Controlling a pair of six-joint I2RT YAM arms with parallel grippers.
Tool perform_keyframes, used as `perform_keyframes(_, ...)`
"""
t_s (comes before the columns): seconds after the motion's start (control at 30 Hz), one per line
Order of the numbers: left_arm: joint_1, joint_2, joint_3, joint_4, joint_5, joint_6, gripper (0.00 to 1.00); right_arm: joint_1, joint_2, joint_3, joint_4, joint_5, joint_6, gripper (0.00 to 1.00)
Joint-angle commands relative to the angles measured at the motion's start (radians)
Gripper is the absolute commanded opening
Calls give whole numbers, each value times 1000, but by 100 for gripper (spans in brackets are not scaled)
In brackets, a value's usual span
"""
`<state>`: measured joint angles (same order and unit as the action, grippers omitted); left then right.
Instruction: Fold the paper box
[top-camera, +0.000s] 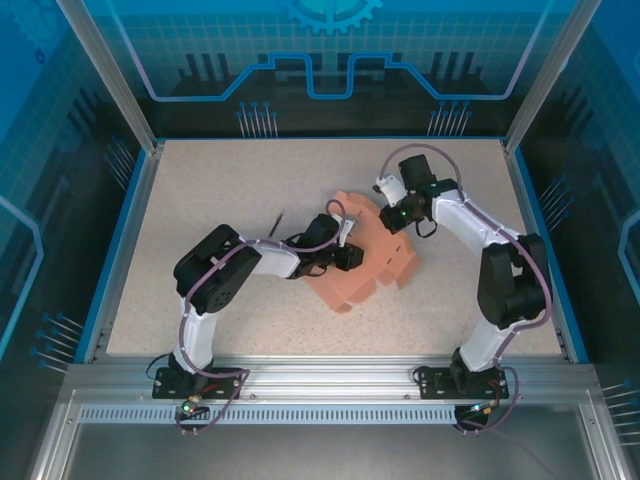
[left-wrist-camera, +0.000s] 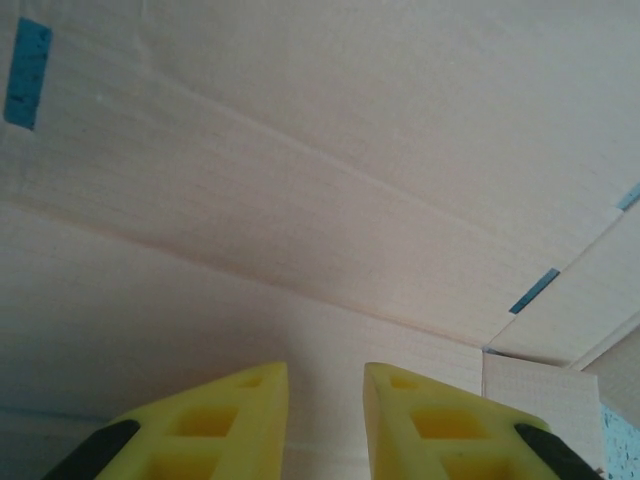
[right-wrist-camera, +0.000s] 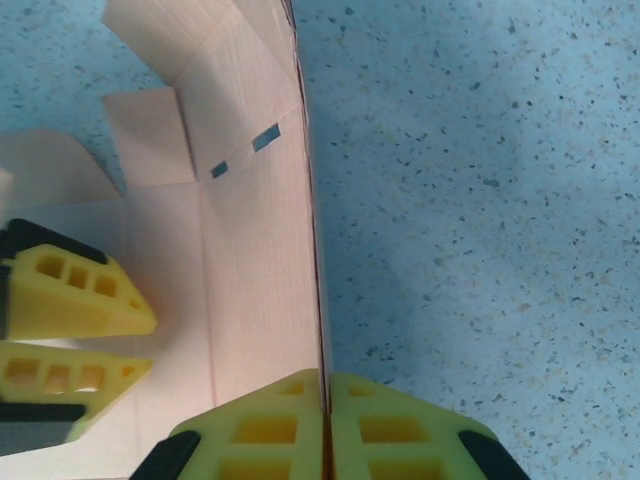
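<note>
Roughly mid-way across the worktop (top-camera: 200, 180) sits the box (top-camera: 385, 268), partly folded; the left arm reaches in low from the near-left, left claw (left-wrist-camera: 325, 378) slightly parted over bare card, grasping nothing; the right arm hooks back from the right edge, right claw (right-wrist-camera: 326, 385) clenched on an upright box wall; a stick (top-camera: 277, 219) lies near the box's left side.

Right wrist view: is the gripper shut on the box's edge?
Yes, the right gripper has both fingers pressed on the thin edge of the box.

Bright, even light – wrist views soft, blue-tinted – faint shadows.
</note>
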<state>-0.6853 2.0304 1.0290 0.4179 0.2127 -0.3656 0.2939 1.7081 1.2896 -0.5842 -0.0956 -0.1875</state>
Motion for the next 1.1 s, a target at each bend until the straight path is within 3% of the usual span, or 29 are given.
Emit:
perform_keyframes(0.0,-7,54,-34,7,1,-22,27,77,-45,-41,9,3,55,9)
perform_keyframes(0.27,-7,41,-79,97,5,-49,27,186,-86,-99,70,80,106,8)
perform_keyframes(0.63,-7,5,-130,164,-15,-53,27,206,-97,-124,105,130,107,9)
perform_keyframes(0.93,-5,-21,-148,179,-21,-53,28,243,-79,-104,117,374,-35,9)
perform_keyframes(1.07,-6,-21,-149,180,-21,-53,28,255,-62,-99,119,396,-52,9)
